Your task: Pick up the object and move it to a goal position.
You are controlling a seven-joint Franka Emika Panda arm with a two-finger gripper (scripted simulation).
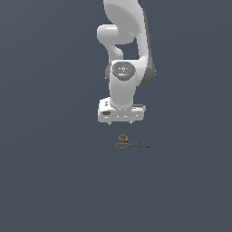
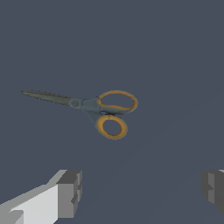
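Note:
The object is a tiny pair of scissors [image 1: 130, 144] with orange-yellow ring handles and thin dark blades, lying flat on the dark grey floor. In the exterior view the blades point to the right and the handles are on the left. My gripper [image 1: 121, 123] hangs a short way above the floor, just behind the handles, pointing down. It is open and empty. In the wrist view the scissors [image 2: 89, 105] lie closed, apart from both fingers [image 2: 70, 192], and my gripper [image 2: 142, 190] has its jaws spread wide.
The white arm [image 1: 123, 54] rises straight up behind the gripper. The plain dark grey floor [image 1: 54, 181] spreads all around, and no other objects show.

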